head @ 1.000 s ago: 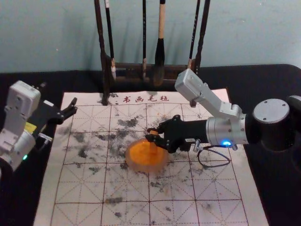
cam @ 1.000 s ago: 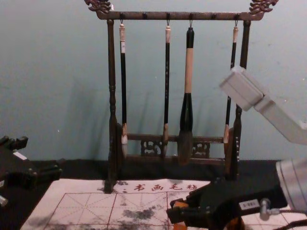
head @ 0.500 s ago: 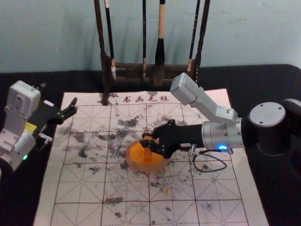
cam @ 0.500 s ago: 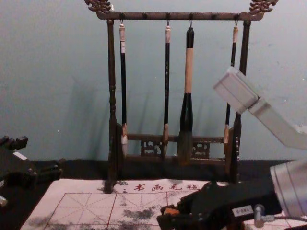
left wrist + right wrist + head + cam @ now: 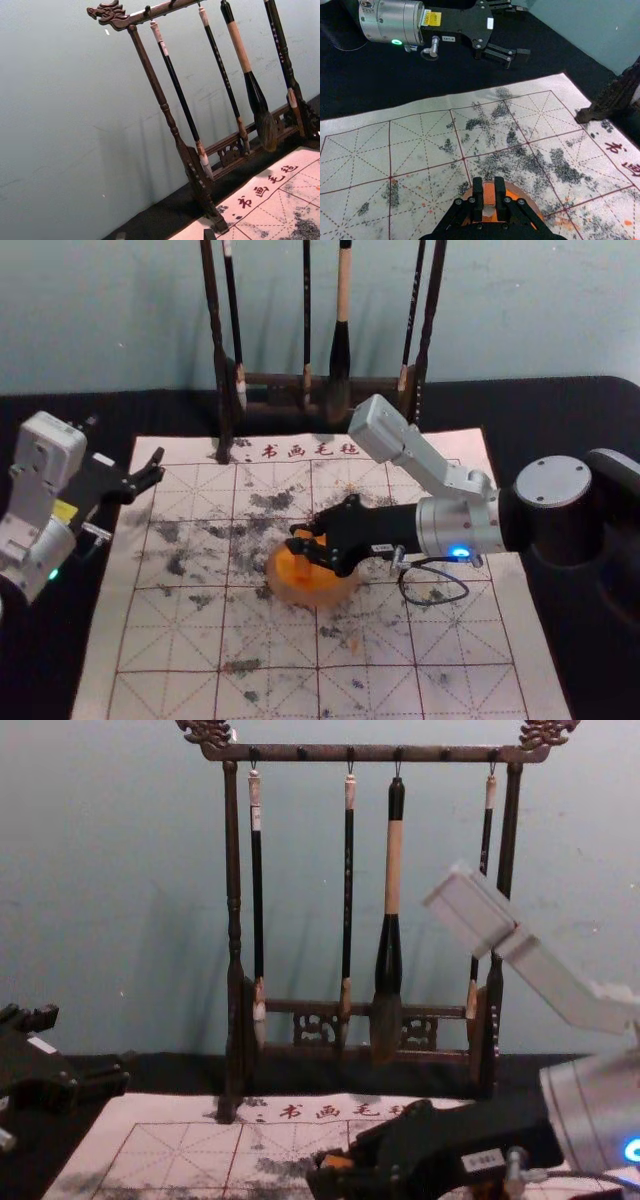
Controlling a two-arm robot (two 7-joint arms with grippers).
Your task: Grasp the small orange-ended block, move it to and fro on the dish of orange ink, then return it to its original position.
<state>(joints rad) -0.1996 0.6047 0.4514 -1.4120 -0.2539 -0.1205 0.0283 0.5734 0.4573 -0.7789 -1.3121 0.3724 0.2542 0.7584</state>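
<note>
And the right tool (image 5: 297,538) pinches the small orange-ended block (image 5: 302,568), long axis upright beneath it, over the round dish of orange ink (image 5: 283,590), the spread left tool (image 5: 160,465) idling out left.

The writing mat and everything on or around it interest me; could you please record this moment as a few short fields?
block: small, orange, not yet returned
right gripper: shut on the block, over the dish
dish: round, holding orange ink, on the mat
ink contact: cannot tell
left gripper: open, by the mat's left edge
mat: pale, red grid, dark smudges
rack: dark, behind the mat
brushes: four, hanging from the rack
</note>
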